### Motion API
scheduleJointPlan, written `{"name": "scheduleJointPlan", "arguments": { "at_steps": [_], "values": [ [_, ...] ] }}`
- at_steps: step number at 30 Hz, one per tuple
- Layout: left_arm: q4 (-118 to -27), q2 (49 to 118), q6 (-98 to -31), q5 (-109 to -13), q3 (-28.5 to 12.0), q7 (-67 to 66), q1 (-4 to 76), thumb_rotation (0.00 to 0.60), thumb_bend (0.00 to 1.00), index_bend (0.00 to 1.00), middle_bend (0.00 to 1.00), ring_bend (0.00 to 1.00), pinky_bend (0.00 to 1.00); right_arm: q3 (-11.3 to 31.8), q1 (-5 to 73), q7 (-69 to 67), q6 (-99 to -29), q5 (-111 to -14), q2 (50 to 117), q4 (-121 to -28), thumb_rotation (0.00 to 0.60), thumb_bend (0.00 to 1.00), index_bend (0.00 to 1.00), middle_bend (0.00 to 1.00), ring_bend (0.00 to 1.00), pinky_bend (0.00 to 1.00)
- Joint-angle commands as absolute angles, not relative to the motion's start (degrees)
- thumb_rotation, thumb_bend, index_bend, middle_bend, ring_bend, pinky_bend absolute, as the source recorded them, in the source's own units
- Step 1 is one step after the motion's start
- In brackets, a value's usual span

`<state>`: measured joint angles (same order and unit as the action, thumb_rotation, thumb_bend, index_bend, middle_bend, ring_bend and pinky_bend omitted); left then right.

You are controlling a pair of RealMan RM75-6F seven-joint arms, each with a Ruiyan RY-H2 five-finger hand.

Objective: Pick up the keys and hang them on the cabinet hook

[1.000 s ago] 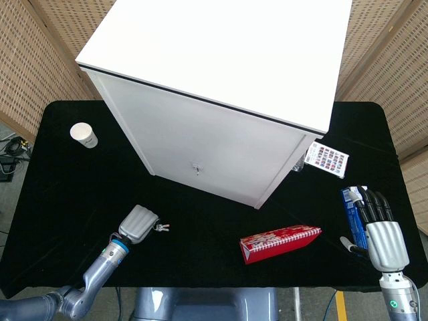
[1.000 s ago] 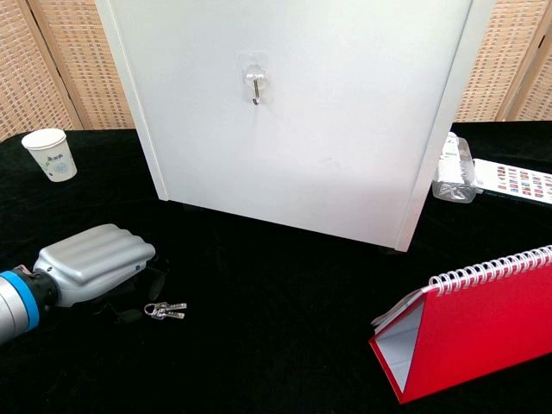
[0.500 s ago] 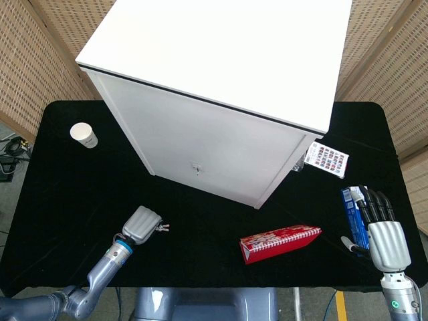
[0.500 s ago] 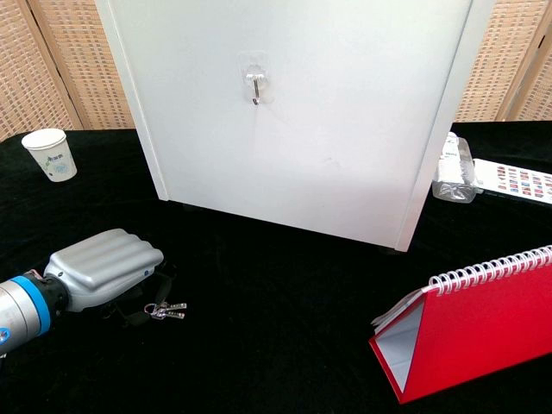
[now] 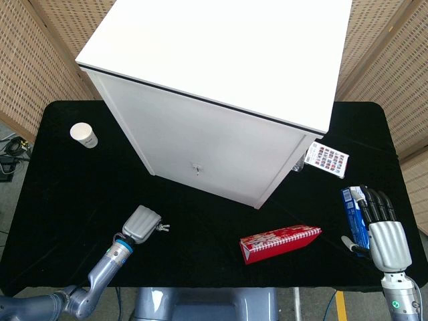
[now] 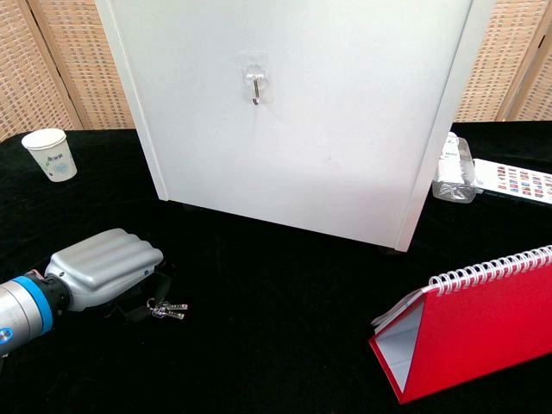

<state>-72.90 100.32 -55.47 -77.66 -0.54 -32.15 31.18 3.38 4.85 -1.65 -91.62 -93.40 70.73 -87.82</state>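
One robot hand sits low by the small silver keys, ready to pick them up.

Big white box-shaped cabinet fills the top middle of the frame, and its little metal hook on a clear sticky pad is on the lower half of the front so keys can hang free. Black cloth table has open dark room between the cabinet and the near edge. Red spiral-bound flip calendar stands at the lower right, well away from that path. Grey left hand lies knuckles up at the lower left, fingers curled down near the table; whether it has hold of anything, I cannot tell. Grey right hand rests at the lower right, fingers straight, holding nothing. White paper cup stands at the far left. Small silver keys on a ring lie on the cloth just beside the left fingertips.
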Motion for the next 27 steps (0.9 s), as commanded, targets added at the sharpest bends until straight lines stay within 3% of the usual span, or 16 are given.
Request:
{"name": "scheduleJointPlan", "arguments": {
  "at_steps": [1, 27],
  "values": [
    [-72.69, 100.49, -55.31, -77.51, -0.47, -32.12, 31.27, 0.6, 0.4, 0.52, 0.93, 0.91, 0.79, 3.36, 4.85, -1.61, -91.63, -93.44, 70.75, -87.8, 0.6, 0.1, 0.08, 0.0, 0.0, 0.0],
    [-71.77, 100.9, -57.15, -78.61, 0.24, -32.12, 31.55, 0.6, 0.46, 0.54, 0.93, 0.91, 0.79, 3.01, 4.91, -1.94, -91.42, -93.9, 70.67, -88.04, 0.6, 0.1, 0.08, 0.0, 0.0, 0.0]
  ]
}}
